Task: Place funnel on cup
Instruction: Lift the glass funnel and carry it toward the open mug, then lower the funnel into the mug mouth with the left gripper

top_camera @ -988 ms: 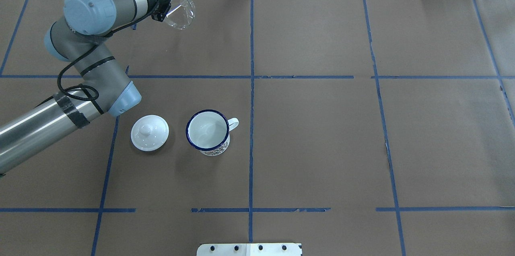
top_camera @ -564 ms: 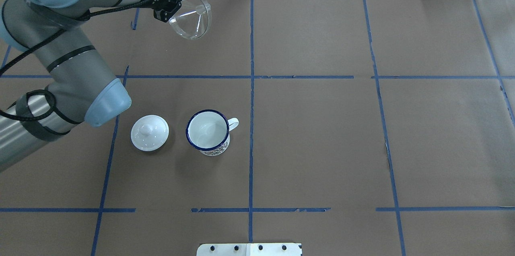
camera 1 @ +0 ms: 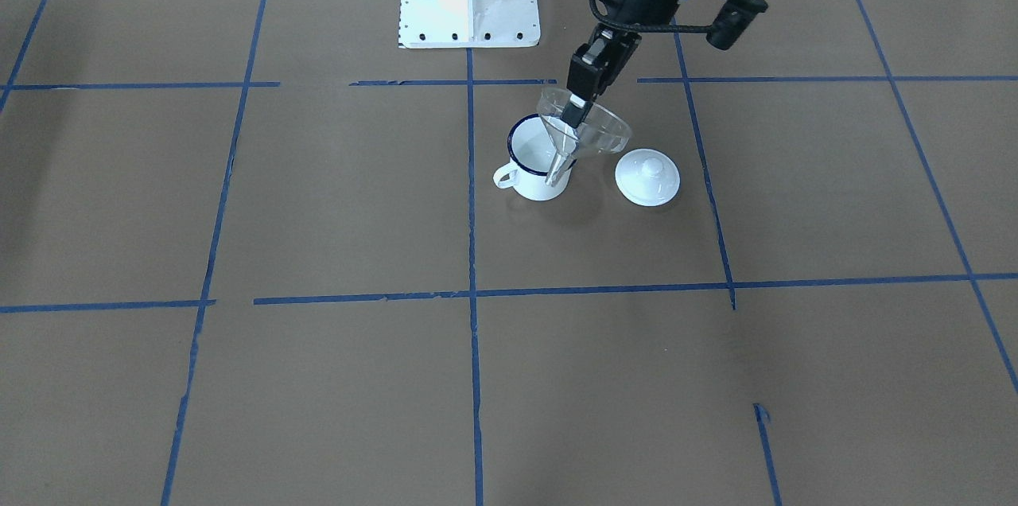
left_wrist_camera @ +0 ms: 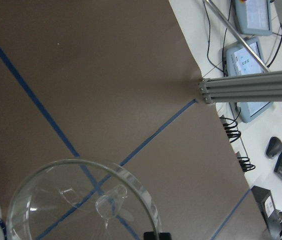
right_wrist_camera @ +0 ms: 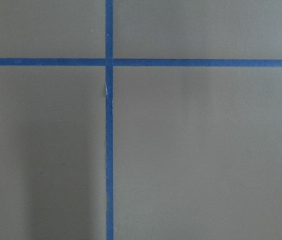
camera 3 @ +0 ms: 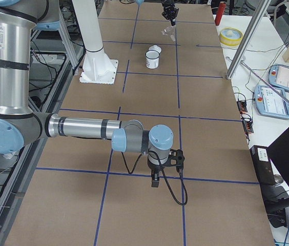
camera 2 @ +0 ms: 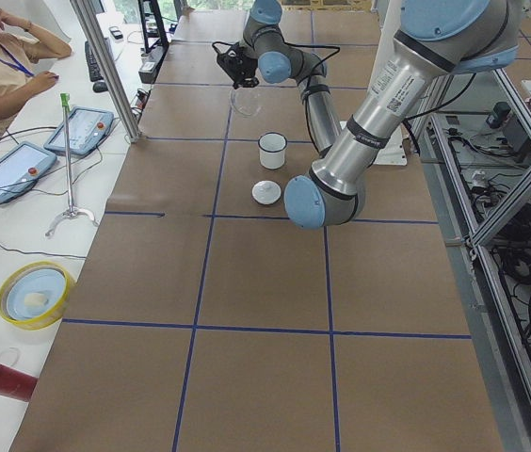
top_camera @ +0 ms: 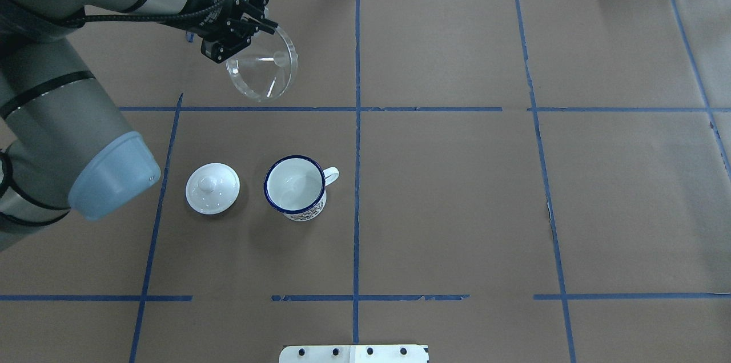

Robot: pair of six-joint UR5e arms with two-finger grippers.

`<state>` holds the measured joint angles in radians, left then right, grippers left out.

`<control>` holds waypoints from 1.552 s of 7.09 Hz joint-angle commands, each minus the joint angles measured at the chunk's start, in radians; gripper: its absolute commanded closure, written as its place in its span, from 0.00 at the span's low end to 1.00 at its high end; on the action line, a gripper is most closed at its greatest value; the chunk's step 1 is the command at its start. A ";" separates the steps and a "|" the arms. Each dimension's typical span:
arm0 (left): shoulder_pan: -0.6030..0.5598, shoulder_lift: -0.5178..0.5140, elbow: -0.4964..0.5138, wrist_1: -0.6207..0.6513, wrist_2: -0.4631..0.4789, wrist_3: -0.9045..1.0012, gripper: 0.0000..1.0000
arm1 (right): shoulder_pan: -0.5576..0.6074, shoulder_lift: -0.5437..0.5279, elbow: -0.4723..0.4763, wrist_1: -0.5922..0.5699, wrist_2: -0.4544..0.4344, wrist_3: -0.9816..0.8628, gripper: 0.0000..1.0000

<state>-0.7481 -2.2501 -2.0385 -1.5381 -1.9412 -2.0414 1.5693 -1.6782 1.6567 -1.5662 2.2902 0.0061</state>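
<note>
Brown-papered table (top_camera: 457, 209) with a blue tape grid: cup (top_camera: 294, 185) upright in the left half, about midway between near and far edges, handle toward the right end. White knobbed lid (top_camera: 212, 188) sits just beside it toward the left end, not touching. Left gripper (top_camera: 258, 20) has its jaws closed on the wide rim of the clear funnel (top_camera: 261, 69), held in the air, spout downward, apart from the cup, toward the far edge in the overhead view. Right gripper (camera 3: 155, 180) hangs low near the right end; its jaws are wide open.
</note>
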 commanded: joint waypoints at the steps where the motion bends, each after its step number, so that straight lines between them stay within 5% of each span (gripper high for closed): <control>1: 0.113 -0.061 -0.014 0.253 -0.016 0.143 1.00 | 0.000 0.000 0.000 0.000 0.000 0.000 0.00; 4: 0.130 -0.202 0.125 0.499 -0.019 0.335 1.00 | 0.000 0.000 0.000 0.000 0.000 0.000 0.00; 7: 0.130 -0.307 0.343 0.503 -0.041 0.409 1.00 | 0.000 0.000 0.000 0.000 0.000 0.000 0.00; 11: 0.135 -0.295 0.397 0.489 -0.047 0.438 1.00 | 0.000 0.000 0.000 0.000 0.000 0.000 0.00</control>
<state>-0.6151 -2.5476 -1.6699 -1.0402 -1.9891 -1.6065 1.5693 -1.6782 1.6567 -1.5662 2.2902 0.0062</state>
